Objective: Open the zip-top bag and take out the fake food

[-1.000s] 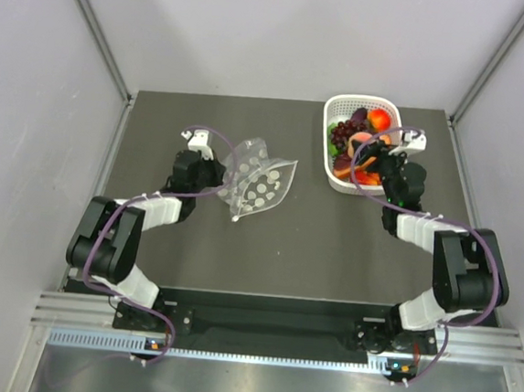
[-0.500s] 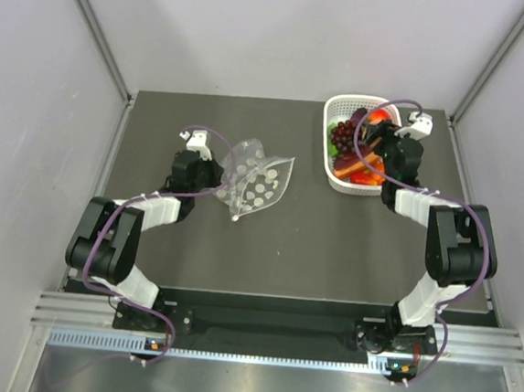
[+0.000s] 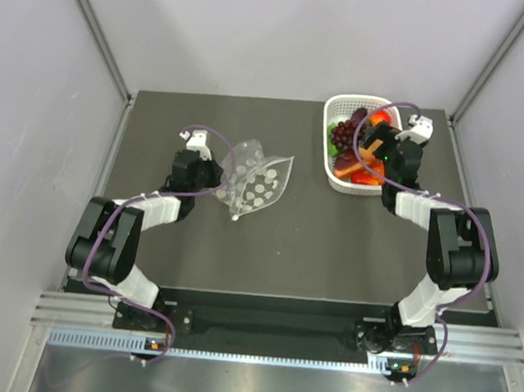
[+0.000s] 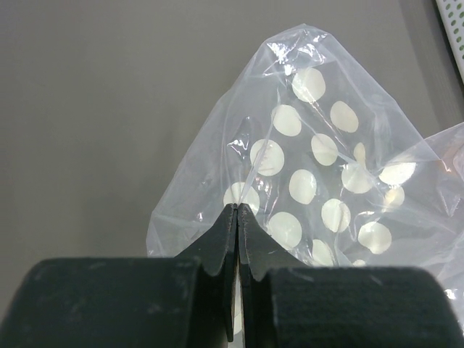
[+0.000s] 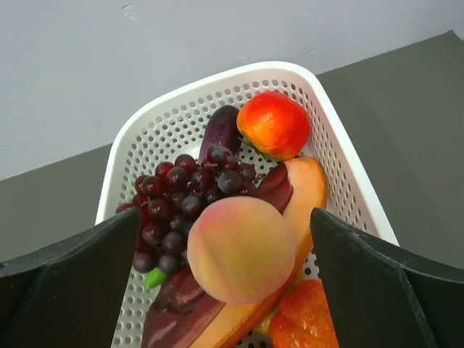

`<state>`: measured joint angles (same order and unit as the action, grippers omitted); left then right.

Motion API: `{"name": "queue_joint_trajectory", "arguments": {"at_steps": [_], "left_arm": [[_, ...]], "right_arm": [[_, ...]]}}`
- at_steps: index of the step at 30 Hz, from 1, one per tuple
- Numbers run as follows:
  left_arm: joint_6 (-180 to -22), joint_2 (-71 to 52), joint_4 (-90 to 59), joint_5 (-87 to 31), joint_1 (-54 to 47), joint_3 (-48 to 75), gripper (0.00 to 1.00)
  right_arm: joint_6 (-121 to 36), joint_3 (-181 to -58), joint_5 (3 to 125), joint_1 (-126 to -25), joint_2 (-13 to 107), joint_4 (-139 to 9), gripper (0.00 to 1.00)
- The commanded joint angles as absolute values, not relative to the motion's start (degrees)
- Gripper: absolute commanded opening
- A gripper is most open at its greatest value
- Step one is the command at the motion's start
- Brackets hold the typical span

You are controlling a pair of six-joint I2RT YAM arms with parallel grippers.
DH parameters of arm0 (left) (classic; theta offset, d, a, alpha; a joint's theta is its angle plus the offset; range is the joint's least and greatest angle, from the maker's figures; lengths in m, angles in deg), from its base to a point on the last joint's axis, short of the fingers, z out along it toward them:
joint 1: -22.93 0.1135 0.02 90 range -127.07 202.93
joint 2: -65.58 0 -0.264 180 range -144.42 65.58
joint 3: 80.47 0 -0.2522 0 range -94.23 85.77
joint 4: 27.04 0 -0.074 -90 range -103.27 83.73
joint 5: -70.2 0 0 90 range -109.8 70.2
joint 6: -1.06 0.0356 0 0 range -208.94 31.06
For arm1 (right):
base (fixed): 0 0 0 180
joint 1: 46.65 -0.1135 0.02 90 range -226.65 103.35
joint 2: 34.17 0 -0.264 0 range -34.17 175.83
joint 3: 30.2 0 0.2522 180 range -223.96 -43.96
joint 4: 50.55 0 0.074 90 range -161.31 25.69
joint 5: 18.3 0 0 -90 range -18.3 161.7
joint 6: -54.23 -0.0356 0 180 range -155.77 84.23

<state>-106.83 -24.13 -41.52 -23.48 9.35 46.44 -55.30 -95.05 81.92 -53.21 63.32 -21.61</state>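
The zip-top bag (image 3: 259, 182) is clear with white dots and lies left of centre, with no fruit seen inside. My left gripper (image 3: 214, 175) is shut on its near edge; the left wrist view shows the closed fingertips (image 4: 238, 212) pinching the plastic (image 4: 326, 181). My right gripper (image 3: 379, 153) is open over the white basket (image 3: 326, 137). In the right wrist view its fingers (image 5: 87, 268) stand on either side of the peach-orange fruit (image 5: 243, 250), apart from it. The grape bunch (image 5: 177, 203) and a red-orange apple (image 5: 274, 123) lie in the basket too.
The white lattice basket (image 5: 341, 174) stands at the far right of the dark table, close to the back wall. It also holds a purple eggplant (image 5: 221, 130), an orange slice (image 5: 310, 185) and a green piece (image 5: 154, 277). Grey walls close both sides.
My right gripper has moved away from me, toward the basket's right side, and its wrist has turned. The left gripper and the bag have barely moved.
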Motion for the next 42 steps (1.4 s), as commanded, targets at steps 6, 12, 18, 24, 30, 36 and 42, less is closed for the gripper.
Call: {"name": "queue_joint_trajectory", "arguments": {"at_steps": [6, 12, 18, 24, 30, 36, 42], "left_arm": [[-106.6, -20.1, -39.9, -15.5, 9.7, 43.1, 0.04], [-106.4, -20.8, -37.9, -11.5, 10.3, 40.3, 0.03], [-106.6, -23.0, -37.8, -11.6, 10.4, 38.9, 0.32], [-106.9, -19.7, -37.4, -10.6, 10.4, 40.4, 0.99], [-107.0, -14.3, -35.5, -7.1, 10.3, 42.8, 0.99], [-105.6, -7.1, -35.1, -6.4, 7.9, 46.9, 0.99], [-101.8, 1.7, -32.3, 3.7, 0.1, 50.2, 0.99]], "right_arm": [[-49.6, -84.0, 81.2, -58.7, 50.0, -15.5, 1.00], [-48.2, -74.6, 80.9, -61.8, 41.9, -13.9, 1.00], [-47.6, -69.3, 78.9, -62.3, 36.5, -13.9, 1.00], [-46.4, -66.0, 78.4, -64.0, 30.5, -15.6, 1.00], [-45.9, -64.4, 78.4, -65.4, 26.9, -17.1, 1.00], [-45.4, -62.7, 78.3, -66.7, 23.4, -18.3, 1.00], [-43.2, -61.6, 79.8, -69.8, 16.8, -21.9, 1.00]]}}
